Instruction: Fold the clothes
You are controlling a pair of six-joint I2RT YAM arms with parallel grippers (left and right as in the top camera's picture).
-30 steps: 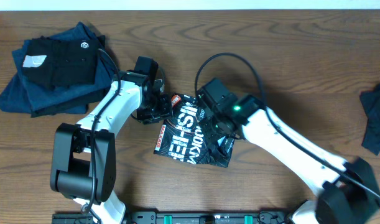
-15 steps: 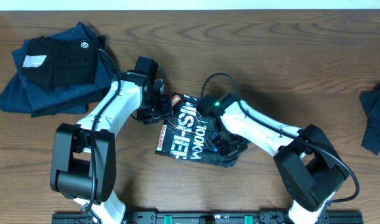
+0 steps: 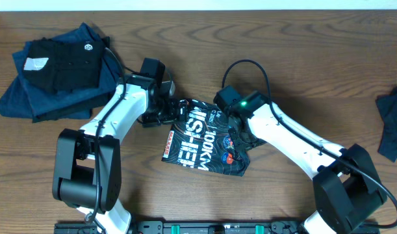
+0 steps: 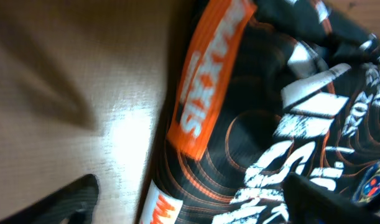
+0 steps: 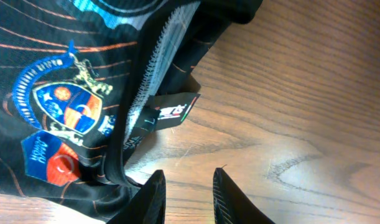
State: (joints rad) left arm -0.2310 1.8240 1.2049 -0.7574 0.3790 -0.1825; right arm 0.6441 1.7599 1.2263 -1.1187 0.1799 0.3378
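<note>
Black "100KM FINISHER" T-shirt [image 3: 203, 140] lies folded mid-worktop [image 3: 302, 58], btwn both arms. My left hand [image 4: 190, 186] is spread wide across its orange-patch edge, gripping nothing. My right hand [image 5: 188, 177] is narrow, bare wood btwn the fingers [image 5: 151, 196], just beside the hem; other dark clothes [image 3: 52, 75] are piled far left.

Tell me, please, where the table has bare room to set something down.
Free: the wood strip along the far edge, between the folded pile and the dark garment at right; the near-left corner. Crowded: the centre, where the left gripper and right gripper flank the black T-shirt.
</note>
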